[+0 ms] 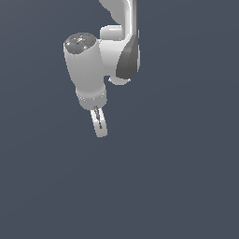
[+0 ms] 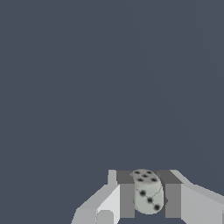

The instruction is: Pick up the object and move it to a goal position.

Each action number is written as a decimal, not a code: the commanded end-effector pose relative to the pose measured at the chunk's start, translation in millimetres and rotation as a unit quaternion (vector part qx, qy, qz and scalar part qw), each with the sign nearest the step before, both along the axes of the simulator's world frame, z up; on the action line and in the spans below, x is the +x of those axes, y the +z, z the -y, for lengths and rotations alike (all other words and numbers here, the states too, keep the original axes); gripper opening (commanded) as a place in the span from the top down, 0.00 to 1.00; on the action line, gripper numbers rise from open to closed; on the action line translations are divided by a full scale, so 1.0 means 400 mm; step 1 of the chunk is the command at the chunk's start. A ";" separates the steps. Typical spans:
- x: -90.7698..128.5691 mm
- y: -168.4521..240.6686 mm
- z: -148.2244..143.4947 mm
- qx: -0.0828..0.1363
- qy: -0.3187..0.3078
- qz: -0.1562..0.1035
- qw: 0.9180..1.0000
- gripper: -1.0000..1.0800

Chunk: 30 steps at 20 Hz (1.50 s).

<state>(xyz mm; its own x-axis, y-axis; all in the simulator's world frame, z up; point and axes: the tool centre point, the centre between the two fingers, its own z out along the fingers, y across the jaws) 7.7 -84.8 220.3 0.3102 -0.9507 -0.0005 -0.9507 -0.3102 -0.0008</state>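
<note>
Pale grey and rounded at its corners, the object [image 2: 148,191] is a small die-like cube with dark pips on two visible faces, its surface faintly mottled. In the wrist view it sits clamped between the two flat, darker grey fingers [image 2: 127,197] of the gripper [image 2: 148,199], pressed on both sides. In the exterior view the glossy white arm [image 1: 88,70] hangs over a plain slate-blue ground [image 1: 177,177], the gripper [image 1: 99,128] pointing down; the object cannot be made out there.
</note>
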 end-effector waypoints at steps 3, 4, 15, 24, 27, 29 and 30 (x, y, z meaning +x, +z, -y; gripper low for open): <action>-0.003 0.133 0.029 -0.001 0.000 -0.001 1.000 1.00; -0.003 0.161 0.036 -0.001 0.000 -0.001 1.000 1.00; 0.004 0.441 0.093 -0.001 0.001 0.000 1.000 1.00; 0.012 0.560 0.118 -0.001 0.002 0.000 1.000 1.00; 0.014 0.579 0.122 -0.001 0.002 0.000 1.000 1.00; 0.015 0.587 0.124 -0.001 0.002 0.000 1.000 1.00; 0.015 0.589 0.124 -0.001 0.002 0.000 1.000 1.00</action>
<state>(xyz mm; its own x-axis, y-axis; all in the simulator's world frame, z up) 13.6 -134.2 453.9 0.3138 -0.9495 0.0006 -0.9495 -0.3138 -0.0004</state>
